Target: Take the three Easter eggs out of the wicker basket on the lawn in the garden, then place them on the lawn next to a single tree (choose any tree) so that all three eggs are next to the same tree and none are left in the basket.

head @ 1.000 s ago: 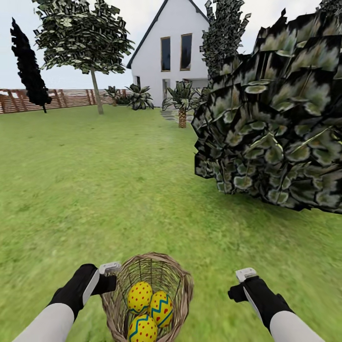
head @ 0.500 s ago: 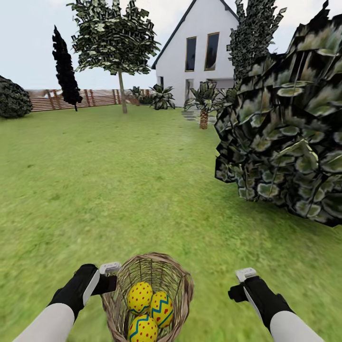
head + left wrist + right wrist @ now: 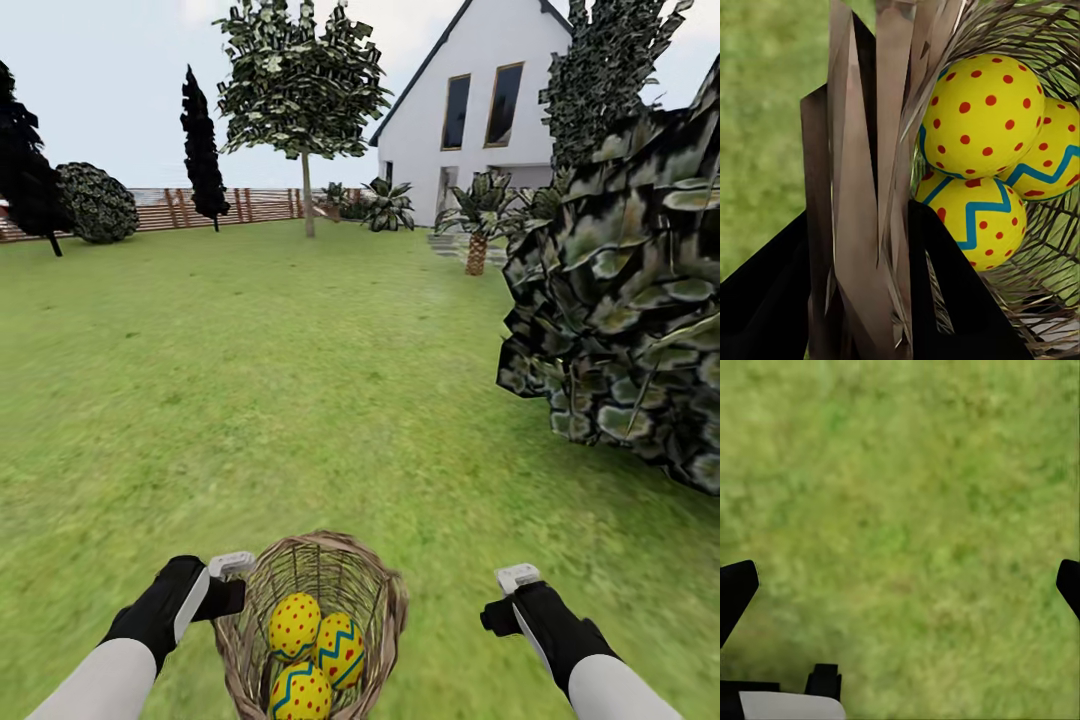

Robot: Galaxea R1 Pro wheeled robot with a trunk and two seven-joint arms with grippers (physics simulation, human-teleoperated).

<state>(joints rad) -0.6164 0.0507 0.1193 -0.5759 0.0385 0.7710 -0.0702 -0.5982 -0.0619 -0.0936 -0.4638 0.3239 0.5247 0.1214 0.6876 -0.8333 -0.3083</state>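
The brown wicker basket [image 3: 392, 592] hangs low in the head view, above the lawn [image 3: 250, 380]. Three yellow Easter eggs with red dots and zigzag bands lie in it: one [image 3: 295, 625], another [image 3: 341, 648] and a third [image 3: 300, 693]. My left gripper [image 3: 232, 588] is shut on the basket's left rim. The left wrist view shows that gripper [image 3: 862, 214] clamped over the woven rim [image 3: 870, 135], with the eggs [image 3: 982, 112] just behind. My right gripper [image 3: 505, 600] stands open and empty beside the basket, over bare grass [image 3: 904, 585]. A tree [image 3: 308, 205] with a slim trunk stands far off by the fence.
A large leafy bush [image 3: 620, 330] fills the right side close by. A white house [image 3: 480, 110], a short palm [image 3: 477, 235], dark cypresses [image 3: 203, 150], a round bush [image 3: 95, 205] and a wooden fence [image 3: 250, 205] line the far edge. Open grass lies ahead and left.
The whole view has swung left, so the tree, house and bush sit further right in the picture. Both arms and the basket with its eggs keep their places relative to the camera.
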